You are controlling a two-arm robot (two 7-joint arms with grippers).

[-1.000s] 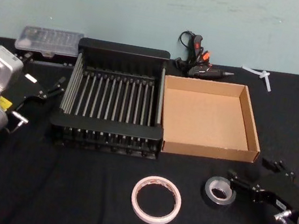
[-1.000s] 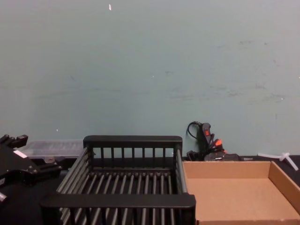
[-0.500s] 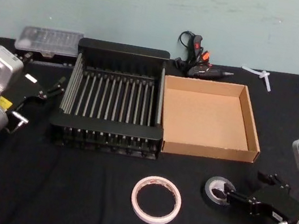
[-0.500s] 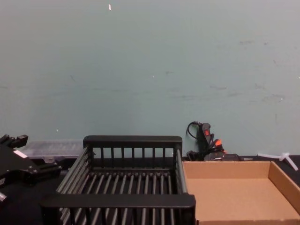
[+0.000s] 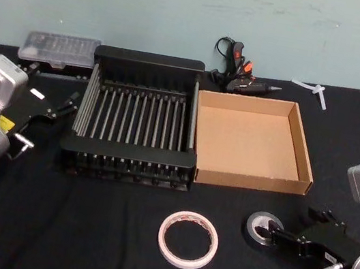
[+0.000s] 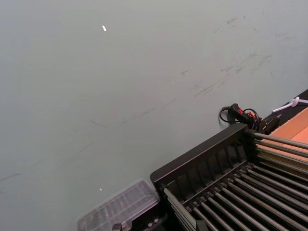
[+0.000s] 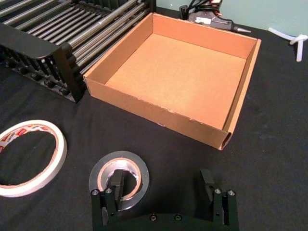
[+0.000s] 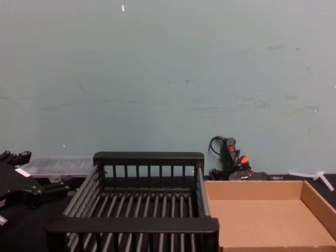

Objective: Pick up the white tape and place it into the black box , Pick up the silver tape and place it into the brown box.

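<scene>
The silver tape (image 5: 255,223) (image 7: 98,175) lies flat on the black cloth in front of the brown box (image 5: 251,181) (image 7: 154,113). My right gripper (image 5: 294,226) (image 7: 161,185) is open and low at the roll, with one finger over its pale core and the other out to the side. Left of it lies the white tape (image 5: 164,237) (image 7: 53,144), flat and untouched. The black box (image 5: 149,60) (image 8: 148,157) stands beside the brown box, and both are empty. My left gripper (image 5: 67,105) (image 8: 47,189) is parked open left of the crate.
Behind the boxes lie a glue gun with its cable (image 5: 236,64) and a white plastic piece (image 5: 312,87). A clear plastic case (image 5: 59,49) sits at the back left, against the wall.
My right gripper has dropped lower and closed in on the silver tape, bringing one finger over its core. The tapes, the boxes and the left arm have not moved.
</scene>
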